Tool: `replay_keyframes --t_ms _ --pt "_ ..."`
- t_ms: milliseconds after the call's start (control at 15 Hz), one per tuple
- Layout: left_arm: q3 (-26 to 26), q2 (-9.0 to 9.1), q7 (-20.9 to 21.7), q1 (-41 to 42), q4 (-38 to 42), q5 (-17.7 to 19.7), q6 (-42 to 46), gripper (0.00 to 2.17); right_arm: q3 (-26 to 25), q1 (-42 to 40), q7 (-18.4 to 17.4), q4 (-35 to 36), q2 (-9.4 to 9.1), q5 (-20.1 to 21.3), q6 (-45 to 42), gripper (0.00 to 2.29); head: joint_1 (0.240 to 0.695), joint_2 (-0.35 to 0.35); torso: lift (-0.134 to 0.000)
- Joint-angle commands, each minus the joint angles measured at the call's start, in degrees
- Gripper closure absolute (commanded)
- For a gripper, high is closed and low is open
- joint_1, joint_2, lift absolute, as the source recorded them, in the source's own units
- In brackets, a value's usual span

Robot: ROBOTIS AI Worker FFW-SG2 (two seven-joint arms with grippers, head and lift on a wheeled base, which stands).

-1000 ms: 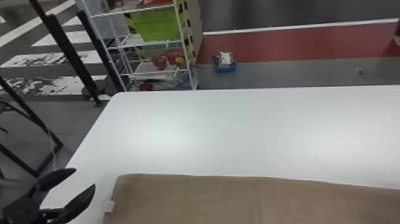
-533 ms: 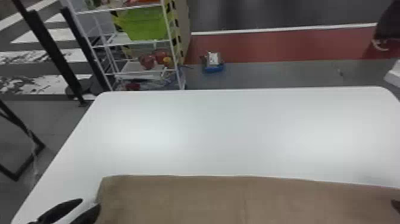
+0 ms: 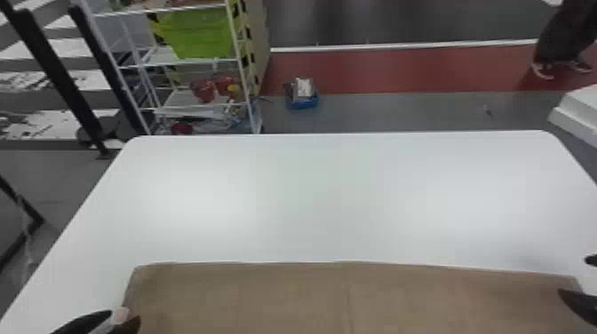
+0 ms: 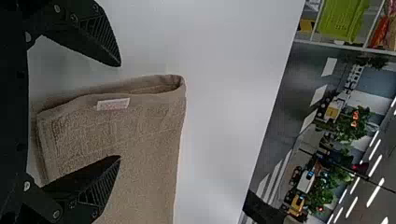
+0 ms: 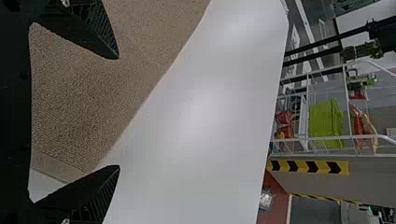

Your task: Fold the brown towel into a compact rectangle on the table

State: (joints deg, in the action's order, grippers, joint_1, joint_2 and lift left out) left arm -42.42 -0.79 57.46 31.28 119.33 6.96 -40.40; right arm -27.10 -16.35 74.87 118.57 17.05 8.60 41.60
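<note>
The towel (image 3: pixel 266 297) lies partly folded along the near side of the surface (image 3: pixel 328 195). The left gripper (image 4: pixel 119 111) and right gripper (image 5: pixel 117 112) have jaws parted, empty, astride opposite edges, probably to pinch both ends.

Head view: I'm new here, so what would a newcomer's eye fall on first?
The brown towel comes first, across the near part of the white table. Next, the black left gripper at its left end, then the bright green basket on the rack behind the table.
</note>
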Motion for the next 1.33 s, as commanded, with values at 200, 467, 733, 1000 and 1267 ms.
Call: replay_keyframes --t_ms 200,467,733,1000,1267 --pt "2.69 -0.18 2.57 0.09 0.9 -3.44 -3.33 0.5 -0.41 -0.61 -0.07 -0.36 0.0 -0.16 -1.56 0.04 0.695 0.1 -0.134" --pt "2.87 -0.44 3.62 -0.17 2.57 -4.06 -3.86 1.76 -0.76 -0.7 -0.07 -1.06 0.0 -0.69 -2.27 0.04 0.695 0.06 -0.134" --pt "1.29 -0.44 3.62 -1.84 4.33 -4.76 -5.09 2.07 -0.76 -0.79 -0.16 -1.59 0.0 -0.69 -2.97 0.04 0.695 0.065 -0.134" --pt "1.29 -1.06 3.62 -4.3 2.84 -7.22 -7.2 2.14 -0.76 -0.96 -0.16 -2.12 0.0 -0.78 -3.67 0.04 0.695 0.082 -0.134" --pt "-1.53 -1.85 3.62 -7.38 1.69 -8.19 -7.38 2.14 -0.59 -1.14 -0.42 -2.21 0.0 -0.69 -3.85 0.04 0.695 0.11 -0.134"
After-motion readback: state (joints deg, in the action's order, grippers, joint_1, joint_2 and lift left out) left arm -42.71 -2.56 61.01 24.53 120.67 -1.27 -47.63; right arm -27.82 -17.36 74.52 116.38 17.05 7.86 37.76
